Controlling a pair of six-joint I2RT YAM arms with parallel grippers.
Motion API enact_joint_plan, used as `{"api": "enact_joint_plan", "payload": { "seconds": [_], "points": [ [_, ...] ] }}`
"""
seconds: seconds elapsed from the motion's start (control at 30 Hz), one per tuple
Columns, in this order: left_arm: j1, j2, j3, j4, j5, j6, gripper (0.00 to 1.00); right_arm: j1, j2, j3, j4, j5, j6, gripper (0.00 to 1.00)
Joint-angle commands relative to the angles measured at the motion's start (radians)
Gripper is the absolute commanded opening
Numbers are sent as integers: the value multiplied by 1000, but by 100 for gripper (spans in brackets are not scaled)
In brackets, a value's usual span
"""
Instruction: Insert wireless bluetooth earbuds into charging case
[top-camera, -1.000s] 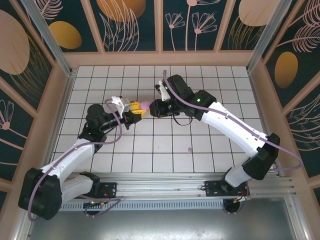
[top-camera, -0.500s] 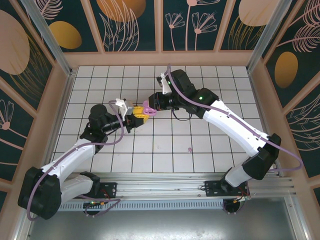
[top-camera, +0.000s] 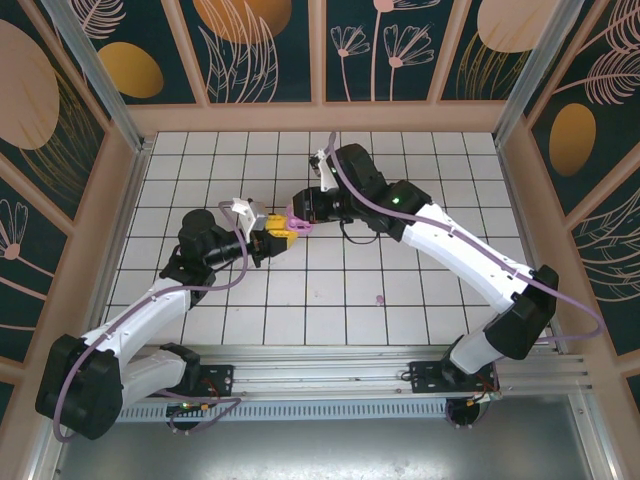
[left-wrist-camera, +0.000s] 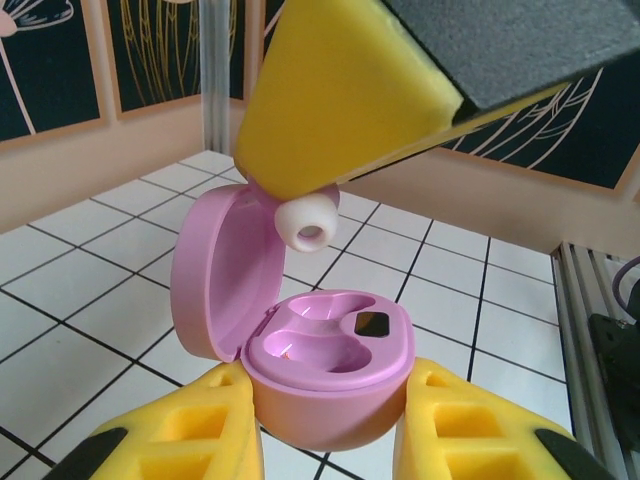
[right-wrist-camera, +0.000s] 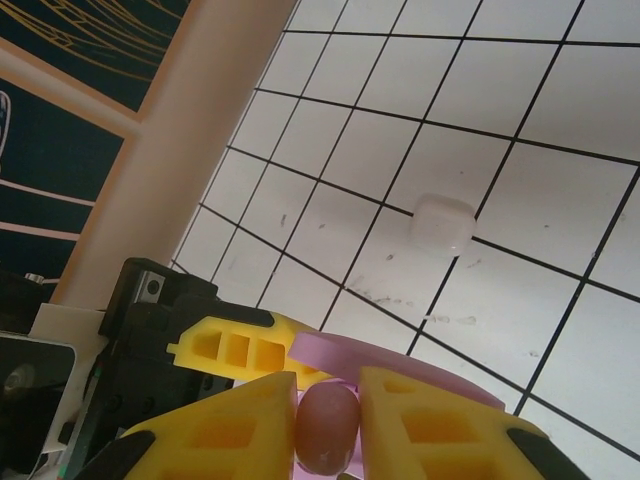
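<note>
1 chg case (left-wrist-camera: 325, 370), 2 earbuds (left-wrist-camera: 308, 222), 2 arms (top-camera: 150, 305)

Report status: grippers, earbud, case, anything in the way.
Left gripper shut on open charging case. Right gripper shut on earbud, just above the case, not seated. Nothing between them.

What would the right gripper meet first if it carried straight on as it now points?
Probably the open charging case in the left gripper; the right gripper's earbud hangs just above its sockets.

The upright lid (left-wrist-camera: 215, 270) and right fingers (left-wrist-camera: 350, 90) crowd the case (left-wrist-camera: 330, 400) sockets
</note>
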Motion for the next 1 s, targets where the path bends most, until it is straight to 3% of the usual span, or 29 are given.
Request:
{"api": "enact_joint_plan", "payload": {
  "seconds": [0.0,0.3,0.97],
  "points": [
    [-7,-27,9,92,16,-9,0,38,-7,-25,-16,18,9,23],
    [-7,-55,-4,142,1,-56,0,76,-12,-43,-45,117,-25,26],
    [-7,-1,-62,313,2,-142,0,65,-146,-86,7,166,6,34]
  ]
}}
